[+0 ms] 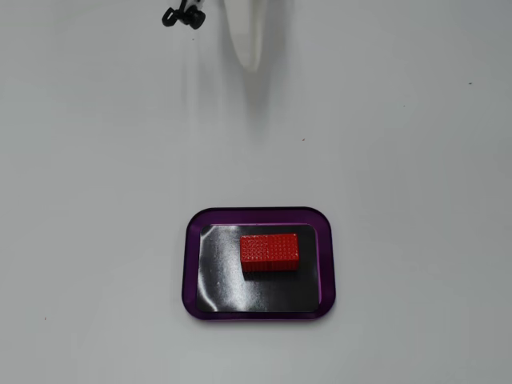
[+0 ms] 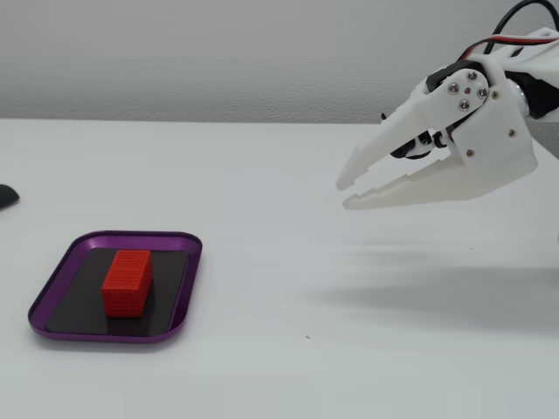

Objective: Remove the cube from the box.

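Note:
The cube (image 1: pixel 270 251) is a small red dotted block. It lies flat in the box (image 1: pixel 194 264), a shallow purple-rimmed tray with a black bottom, near the tray's far side in a fixed view. In the other fixed view the cube (image 2: pixel 127 281) stands in the box (image 2: pixel 179 292) at the lower left. My white gripper (image 2: pixel 346 193) hangs in the air far to the right of the box, pointing toward it, jaws a little apart and empty. Only its blurred tip (image 1: pixel 253 52) shows at the top edge in a fixed view.
A small black object (image 1: pixel 183 14) lies at the top edge of the white table; it also shows at the left edge in the other fixed view (image 2: pixel 5 195). Bare white table lies between the gripper and the box.

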